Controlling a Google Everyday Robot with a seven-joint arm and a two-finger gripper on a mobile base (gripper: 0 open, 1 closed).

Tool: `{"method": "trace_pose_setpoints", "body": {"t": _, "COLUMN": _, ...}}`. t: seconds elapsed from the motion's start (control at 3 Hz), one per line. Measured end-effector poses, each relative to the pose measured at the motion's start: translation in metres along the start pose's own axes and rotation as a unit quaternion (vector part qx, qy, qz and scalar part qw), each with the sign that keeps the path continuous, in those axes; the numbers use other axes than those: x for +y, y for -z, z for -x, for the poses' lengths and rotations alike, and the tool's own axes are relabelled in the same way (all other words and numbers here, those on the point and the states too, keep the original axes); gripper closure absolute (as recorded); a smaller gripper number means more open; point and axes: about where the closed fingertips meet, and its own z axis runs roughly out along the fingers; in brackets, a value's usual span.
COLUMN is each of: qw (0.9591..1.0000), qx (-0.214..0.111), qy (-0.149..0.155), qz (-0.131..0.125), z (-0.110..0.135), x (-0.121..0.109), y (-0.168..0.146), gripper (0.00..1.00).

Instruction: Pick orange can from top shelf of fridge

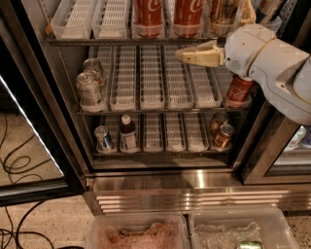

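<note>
Gripper [195, 54] is hanging in front of the top shelf [92, 42] of the fridge [194, 187], pointing left; it is spread open. Orange can [222, 13] is standing in front of it at the front of its lane, right of two red cans [148, 17].

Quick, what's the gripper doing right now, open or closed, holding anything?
Gripper: open, holding nothing, in front of the fridge at the right end of the top shelf, near the orange can.
</note>
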Motion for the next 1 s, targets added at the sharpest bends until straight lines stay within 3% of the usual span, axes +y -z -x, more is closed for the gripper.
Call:
{"method": "trace_pose_setpoints", "body": {"t": 0.67, "qw": 1.0000, "qx": -0.004, "qy": -0.005, "qz": -0.003, "z": 0.0007, "x": 0.0017, "y": -0.0026, "gripper": 0.00}}
{"method": "trace_pose_setpoints", "body": {"t": 1.0, "qw": 0.9996, "qx": -0.011, "qy": -0.009, "qz": -0.022, "z": 0.0010, "x": -0.0076, "y": -0.0018, "gripper": 0.00}}
